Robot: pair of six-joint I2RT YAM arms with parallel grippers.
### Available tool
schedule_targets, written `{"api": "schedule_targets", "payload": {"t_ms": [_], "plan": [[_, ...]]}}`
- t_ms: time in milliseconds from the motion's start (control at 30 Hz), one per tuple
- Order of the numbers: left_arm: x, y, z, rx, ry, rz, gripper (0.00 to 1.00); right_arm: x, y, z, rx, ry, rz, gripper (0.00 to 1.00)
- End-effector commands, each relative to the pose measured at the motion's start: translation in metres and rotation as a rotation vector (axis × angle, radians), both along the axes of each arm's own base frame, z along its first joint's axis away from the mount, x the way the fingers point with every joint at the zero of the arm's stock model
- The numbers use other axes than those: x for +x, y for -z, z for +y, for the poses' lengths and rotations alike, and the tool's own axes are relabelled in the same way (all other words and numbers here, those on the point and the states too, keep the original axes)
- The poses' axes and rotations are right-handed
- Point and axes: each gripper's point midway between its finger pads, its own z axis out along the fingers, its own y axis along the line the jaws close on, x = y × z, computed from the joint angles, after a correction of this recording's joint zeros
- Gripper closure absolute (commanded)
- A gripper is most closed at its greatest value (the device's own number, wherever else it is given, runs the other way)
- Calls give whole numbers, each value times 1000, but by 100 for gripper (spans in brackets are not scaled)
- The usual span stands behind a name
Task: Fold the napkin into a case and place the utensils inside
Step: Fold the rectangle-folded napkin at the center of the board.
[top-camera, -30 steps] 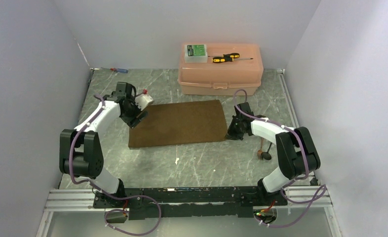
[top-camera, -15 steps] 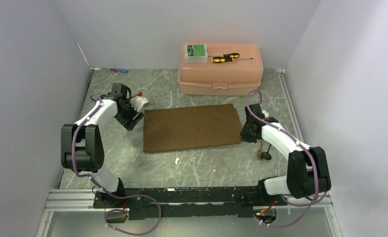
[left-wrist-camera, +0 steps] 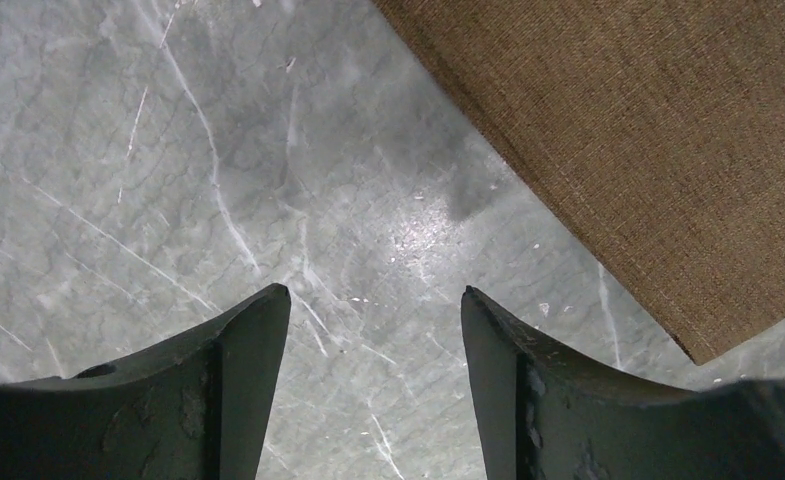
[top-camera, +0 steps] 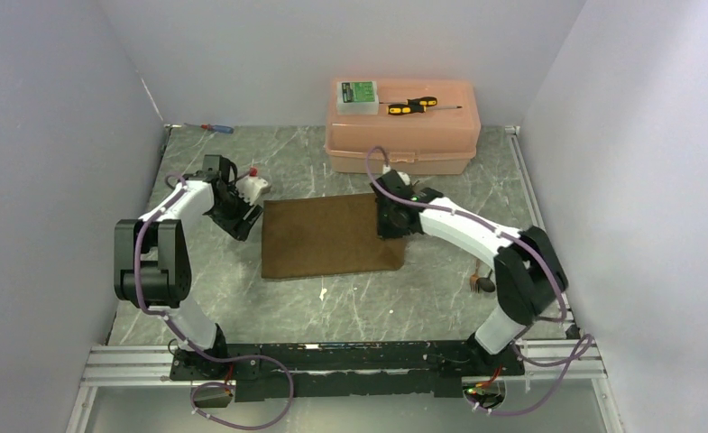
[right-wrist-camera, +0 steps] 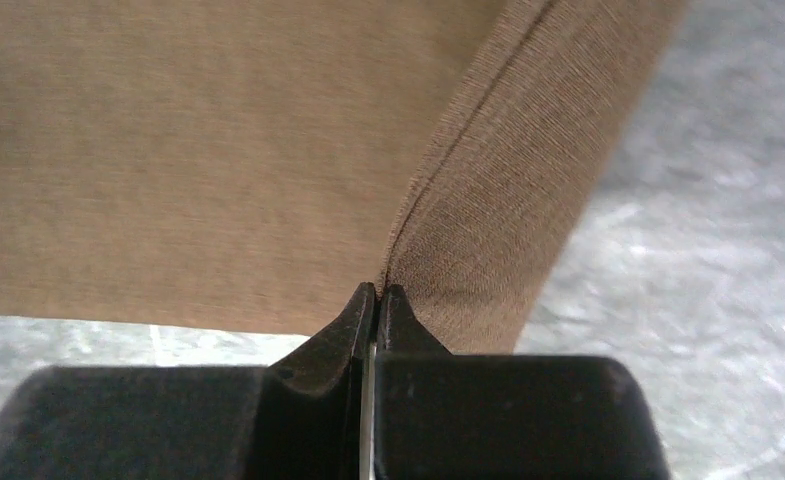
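The dark-brown napkin (top-camera: pixel 323 236) lies flat in the middle of the table. My right gripper (top-camera: pixel 388 225) is shut on its right edge, lifted and turned over to the left, so a folded strip (right-wrist-camera: pixel 528 180) rises from the cloth (right-wrist-camera: pixel 168 150) into the pinched jaws of the right gripper (right-wrist-camera: pixel 378 288). My left gripper (top-camera: pixel 242 219) stands open just left of the napkin's left edge. In the left wrist view the left gripper (left-wrist-camera: pixel 373 292) has only bare table between its fingers, and the napkin's corner (left-wrist-camera: pixel 648 130) lies beside it. The dark utensils (top-camera: pixel 482 281) lie at the right, by the right arm.
A pink plastic box (top-camera: pixel 401 135) stands at the back, with a green-labelled case (top-camera: pixel 357 93) and a yellow-and-black screwdriver (top-camera: pixel 411 106) on its lid. A blue-and-red screwdriver (top-camera: pixel 216 128) lies at the back left. Grey walls close in both sides.
The napkin first slid to the right, away from my left gripper, which has let go. My right gripper has since carried the right edge up and leftwards over the cloth.
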Motion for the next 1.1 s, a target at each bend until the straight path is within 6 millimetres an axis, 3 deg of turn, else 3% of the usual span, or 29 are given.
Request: {"api": "schedule_targets", "payload": {"t_ms": [0,267,467,767,1067], "plan": [[11,-8,4,-66,-52,-28,32,23,-21,52,43,-111,-48,100],[12,-11,20,-77,-118,-37,32,30,-12,156,83,-350,8,100],[9,-10,26,-88,-148,-42,33,22,-1,219,110,-486,55,100],[3,-8,24,-123,-155,-33,34,25,-6,271,257,-582,77,100],[0,-4,26,-126,-169,-25,34,0,-15,301,410,-744,104,100]]}}
